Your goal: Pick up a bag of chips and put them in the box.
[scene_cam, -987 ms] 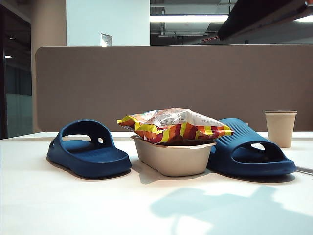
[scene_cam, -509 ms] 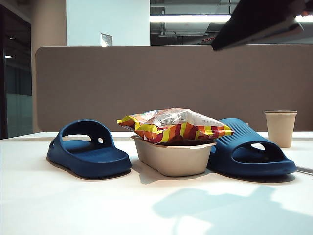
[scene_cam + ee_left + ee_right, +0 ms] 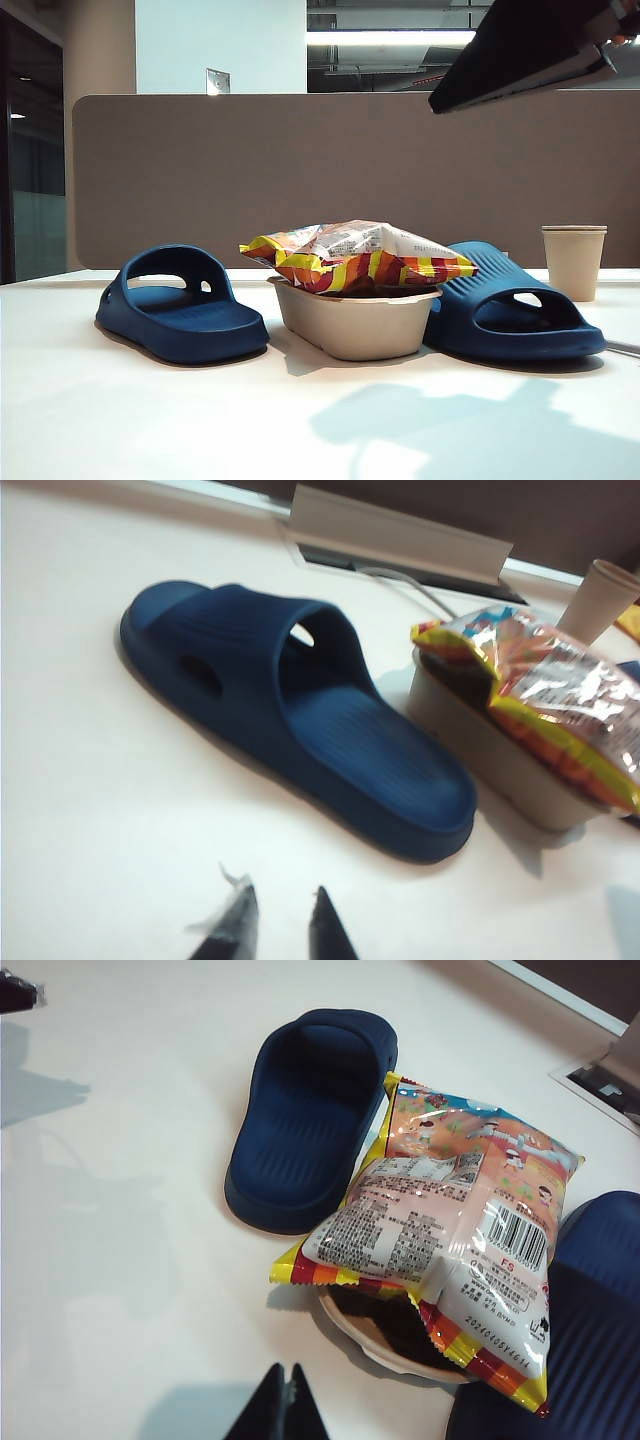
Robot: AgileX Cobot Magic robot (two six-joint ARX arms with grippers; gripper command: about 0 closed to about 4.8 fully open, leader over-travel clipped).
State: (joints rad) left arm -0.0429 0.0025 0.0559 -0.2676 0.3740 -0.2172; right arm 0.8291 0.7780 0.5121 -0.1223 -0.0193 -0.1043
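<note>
The bag of chips [image 3: 355,255], striped red, yellow and orange with a white text panel, lies flat across the top of the beige box [image 3: 355,325] and overhangs its rim. The left wrist view shows the bag [image 3: 560,695] on the box [image 3: 480,750], well beyond my left gripper [image 3: 282,920], whose tips stand a little apart over bare table with nothing between them. In the right wrist view the bag [image 3: 450,1230] covers most of the box [image 3: 385,1345]. My right gripper [image 3: 284,1385] is shut and empty, raised above the table close to the box.
A blue slipper [image 3: 185,310] lies left of the box and another [image 3: 510,305] right of it. A tan paper cup [image 3: 573,260] stands at the back right. A dark arm [image 3: 530,50] hangs at the top right. A grey partition backs the table.
The dark arm at the top right of the exterior view has come lower and further in toward the left. Bag, box, slippers and cup have not moved.
</note>
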